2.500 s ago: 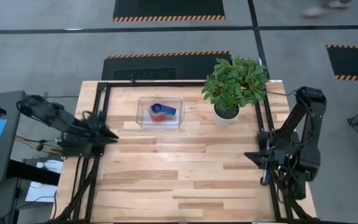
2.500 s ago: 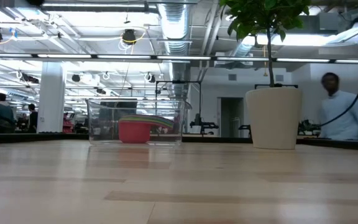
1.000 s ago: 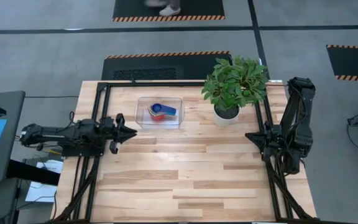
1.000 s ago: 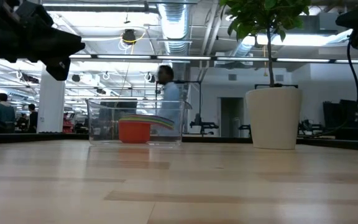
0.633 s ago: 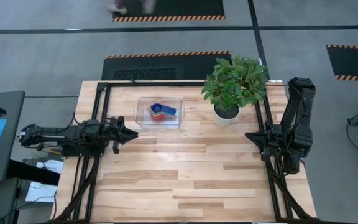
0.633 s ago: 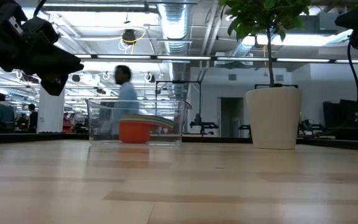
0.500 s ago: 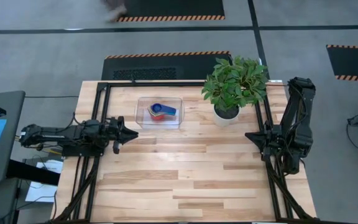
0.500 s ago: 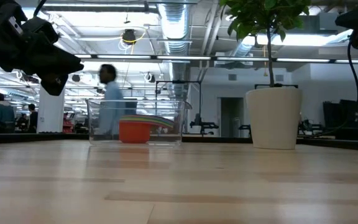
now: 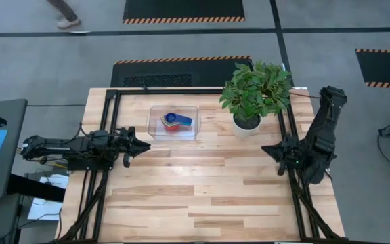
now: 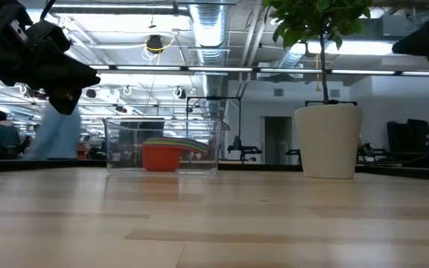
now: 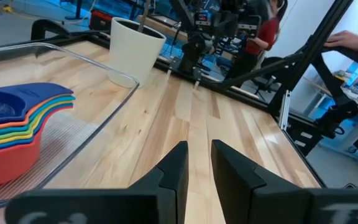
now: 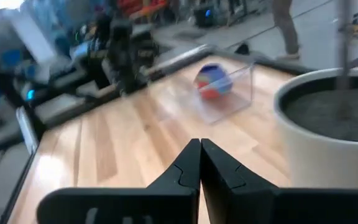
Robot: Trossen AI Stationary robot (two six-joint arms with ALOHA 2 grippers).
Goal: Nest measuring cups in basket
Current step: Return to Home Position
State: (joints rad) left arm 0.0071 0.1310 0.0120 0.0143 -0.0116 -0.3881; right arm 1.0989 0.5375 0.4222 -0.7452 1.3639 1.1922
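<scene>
High camera looked straight down on the whole table (image 9: 202, 196); low camera sat at tabletop height, facing level across it. Wrist cameras looked forward, close above the wood. All four shared the basket (image 9: 155, 129) and white pot (image 9: 246, 127).

The left gripper (image 9: 145, 142) has swung out from the left edge of the table (image 9: 202, 183) to the basket's (image 9: 152, 130) near-left corner. The right gripper (image 9: 265, 149) has edged inward. A person (image 10: 54, 134) has crossed leftward behind the table.
</scene>
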